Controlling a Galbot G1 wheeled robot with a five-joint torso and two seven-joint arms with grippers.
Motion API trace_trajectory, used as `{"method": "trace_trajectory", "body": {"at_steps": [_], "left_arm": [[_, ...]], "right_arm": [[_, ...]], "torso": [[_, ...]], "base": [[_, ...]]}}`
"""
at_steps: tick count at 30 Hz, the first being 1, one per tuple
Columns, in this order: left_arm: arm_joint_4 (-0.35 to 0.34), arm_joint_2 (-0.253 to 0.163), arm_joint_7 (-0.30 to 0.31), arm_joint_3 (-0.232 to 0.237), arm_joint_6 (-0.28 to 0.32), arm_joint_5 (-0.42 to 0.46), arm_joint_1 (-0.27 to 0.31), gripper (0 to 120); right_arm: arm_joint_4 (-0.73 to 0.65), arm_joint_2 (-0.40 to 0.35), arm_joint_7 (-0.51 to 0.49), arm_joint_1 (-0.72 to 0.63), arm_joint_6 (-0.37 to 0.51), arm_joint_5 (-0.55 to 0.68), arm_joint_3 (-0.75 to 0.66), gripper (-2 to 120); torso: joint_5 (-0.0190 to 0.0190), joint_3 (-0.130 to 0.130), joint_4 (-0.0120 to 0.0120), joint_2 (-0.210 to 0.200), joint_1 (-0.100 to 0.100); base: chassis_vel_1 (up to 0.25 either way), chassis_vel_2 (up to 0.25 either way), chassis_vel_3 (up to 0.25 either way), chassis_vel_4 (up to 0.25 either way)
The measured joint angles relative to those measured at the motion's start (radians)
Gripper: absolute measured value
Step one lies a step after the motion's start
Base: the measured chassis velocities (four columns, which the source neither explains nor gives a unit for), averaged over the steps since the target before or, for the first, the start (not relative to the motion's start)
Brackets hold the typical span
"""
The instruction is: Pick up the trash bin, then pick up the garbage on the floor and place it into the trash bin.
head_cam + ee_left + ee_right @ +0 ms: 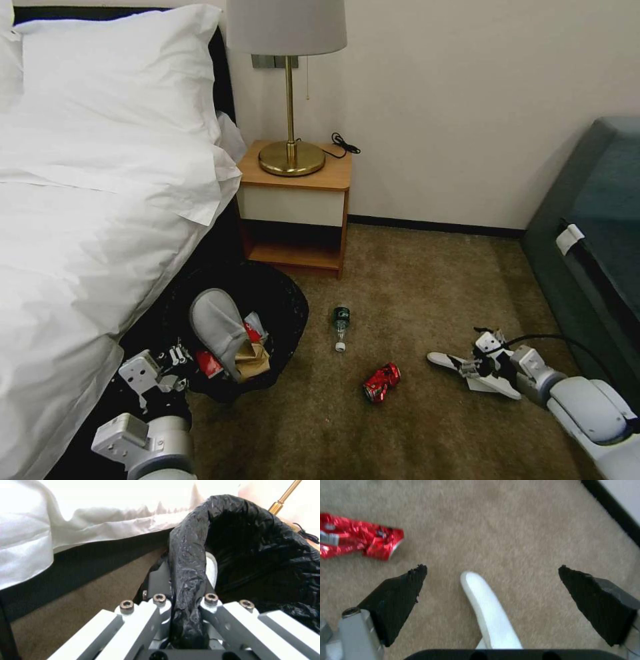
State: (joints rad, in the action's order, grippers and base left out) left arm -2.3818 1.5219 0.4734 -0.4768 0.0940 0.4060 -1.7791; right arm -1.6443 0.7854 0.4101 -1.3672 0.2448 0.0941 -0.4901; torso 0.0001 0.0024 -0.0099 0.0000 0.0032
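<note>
Over the carpet, right gripper (493,572) gapes wide astride a slipper (490,610) (left gripper (185,597) pinches the trash bin (190,562) rim).

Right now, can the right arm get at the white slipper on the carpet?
Probably yes: the right gripper is open with the white slipper lying between its fingers on bare carpet; the crushed can sits off to the side.

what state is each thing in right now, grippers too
trash bin: tilted, part filled, rim gripped
left gripper: shut on the bin's bagged rim
right gripper: open, straddling the slipper
white slipper: on its side on carpet
red can: crushed, on its side
green bottle: lying down, capped
</note>
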Motion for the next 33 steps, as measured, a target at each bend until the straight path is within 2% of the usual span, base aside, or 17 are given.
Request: {"method": "trace_trajectory", "body": {"at_steps": [6,12,15,26,31,33], "left_arm": [[0.004,0.001,0.001,-0.003,0.000,0.001,0.005,4],[0.011,0.006,0.001,0.001,0.000,0.001,0.010,4],[0.015,0.009,0.001,0.004,0.000,-0.001,0.012,4],[0.020,0.009,0.001,0.001,0.000,0.000,0.015,4],[0.023,0.009,0.001,0.002,0.000,0.000,0.015,4],[0.023,0.009,0.001,0.002,0.000,0.000,0.015,4]], "right_arm": [[0.037,0.011,0.015,0.020,0.002,-0.052,0.024,100],[0.100,0.043,0.043,0.068,0.024,-0.180,0.050,100],[0.165,0.074,0.078,0.126,0.038,-0.289,0.065,100],[0.276,0.131,0.095,0.209,0.042,-0.440,0.077,100],[0.320,0.143,0.095,0.232,0.042,-0.470,0.066,93],[0.347,0.149,0.096,0.243,0.039,-0.477,0.060,85]], "torso": [[0.0000,0.000,0.0000,0.000,0.000],[-0.0002,0.000,0.0000,0.000,0.000],[-0.0002,0.000,0.0000,0.000,0.000],[-0.0001,0.000,0.0000,0.000,0.000],[-0.0001,0.000,0.0000,0.000,0.000],[-0.0001,0.000,-0.0001,0.000,0.000]], "base": [[0.000,0.000,0.000,0.000],[0.000,0.000,0.000,0.000],[0.000,0.000,0.000,0.000],[0.000,0.000,0.000,0.000],[0.000,0.000,0.000,0.000],[0.000,0.000,0.000,0.000]]}}
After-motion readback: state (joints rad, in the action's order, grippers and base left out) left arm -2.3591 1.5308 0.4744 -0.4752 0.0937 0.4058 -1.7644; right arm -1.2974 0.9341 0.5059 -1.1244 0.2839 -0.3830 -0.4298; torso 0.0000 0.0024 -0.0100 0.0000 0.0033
